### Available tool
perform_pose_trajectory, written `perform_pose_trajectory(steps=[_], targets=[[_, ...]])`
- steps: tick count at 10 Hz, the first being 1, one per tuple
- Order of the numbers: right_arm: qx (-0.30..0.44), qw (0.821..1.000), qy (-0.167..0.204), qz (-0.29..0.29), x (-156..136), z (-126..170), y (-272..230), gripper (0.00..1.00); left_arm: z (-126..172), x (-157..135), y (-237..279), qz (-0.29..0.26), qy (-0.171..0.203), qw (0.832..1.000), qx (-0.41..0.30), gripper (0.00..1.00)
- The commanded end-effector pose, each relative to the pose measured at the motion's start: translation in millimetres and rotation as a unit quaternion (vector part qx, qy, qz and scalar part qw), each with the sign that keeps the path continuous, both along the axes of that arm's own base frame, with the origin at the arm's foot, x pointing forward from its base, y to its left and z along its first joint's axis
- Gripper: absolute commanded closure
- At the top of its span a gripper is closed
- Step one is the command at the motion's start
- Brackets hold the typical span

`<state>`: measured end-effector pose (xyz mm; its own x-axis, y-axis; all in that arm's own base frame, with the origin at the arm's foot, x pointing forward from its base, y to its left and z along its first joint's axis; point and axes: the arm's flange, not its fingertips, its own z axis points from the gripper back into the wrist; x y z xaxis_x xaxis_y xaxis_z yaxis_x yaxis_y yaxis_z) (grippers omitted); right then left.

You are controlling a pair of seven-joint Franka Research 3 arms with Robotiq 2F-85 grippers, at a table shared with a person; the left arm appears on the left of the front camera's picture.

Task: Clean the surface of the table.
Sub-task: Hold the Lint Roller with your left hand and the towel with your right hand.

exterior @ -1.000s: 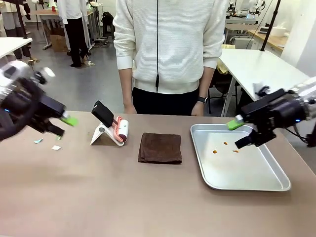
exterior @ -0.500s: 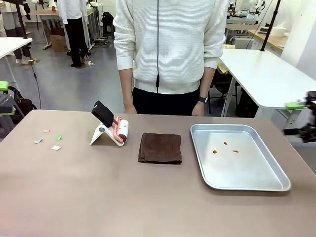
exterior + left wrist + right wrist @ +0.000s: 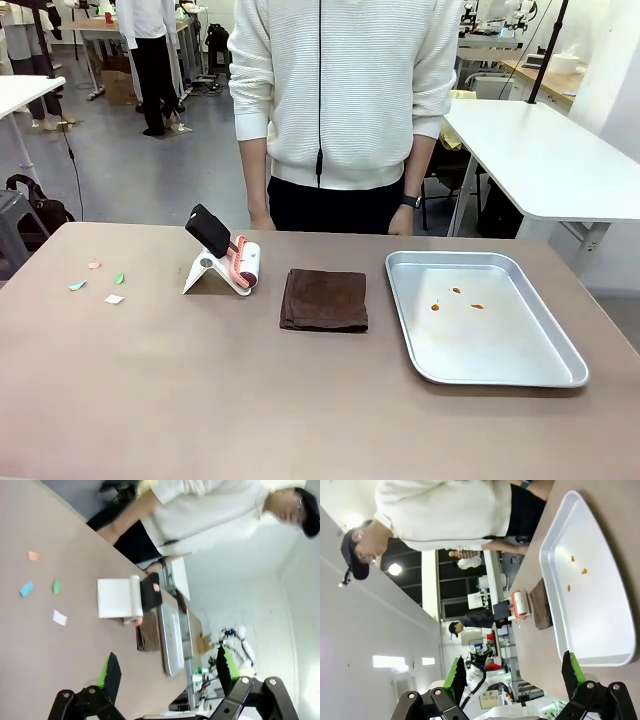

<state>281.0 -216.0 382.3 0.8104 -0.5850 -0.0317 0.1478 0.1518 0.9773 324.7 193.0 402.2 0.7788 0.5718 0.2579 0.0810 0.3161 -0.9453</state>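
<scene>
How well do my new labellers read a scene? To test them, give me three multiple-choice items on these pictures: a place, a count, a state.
1. The folded dark brown cloth lies
A. on the tan-brown table, between the white lint roller on its stand and the shiny silver metal tray
B. inside that tray
C. draped over the table's edge

2. The small coloured paper scraps on the table number
A. two
B. four
C. seven

3. The left gripper is
A. shut on the cloth
B. shut on the roller
C. open, holding nothing

Answers: 1 A, the front view shows the cloth lying flat between roller and tray. 2 B, orange, green, blue and white pieces lie near the table's left end. 3 C, its green-padded fingers stand wide apart with nothing between them.
</scene>
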Motion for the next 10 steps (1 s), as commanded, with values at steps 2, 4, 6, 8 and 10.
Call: perform_pose_trajectory(steps=[2,4,6,8,10], targets=[[0.005,0.999,-0.007,-0.037,1,-45,28,0.00,-34,-64,-65,0.054,0.002,0.999,-0.007,0.00],[0.010,1.000,0.005,-0.006,4,-18,-2,0.00,-13,-3,16,0.034,0.012,0.999,-0.011,0.00],[0.010,1.000,0.005,-0.006,4,-18,-2,0.00,-13,-3,16,0.034,0.012,0.999,-0.011,0.00],[0.010,1.000,0.005,-0.006,4,-18,-2,0.00,-13,-3,16,0.034,0.012,0.999,-0.011,0.00],[0.008,1.000,-0.004,-0.012,7,-23,-2,0.00,-16,0,15,0.037,0.016,0.999,-0.010,0.00]])
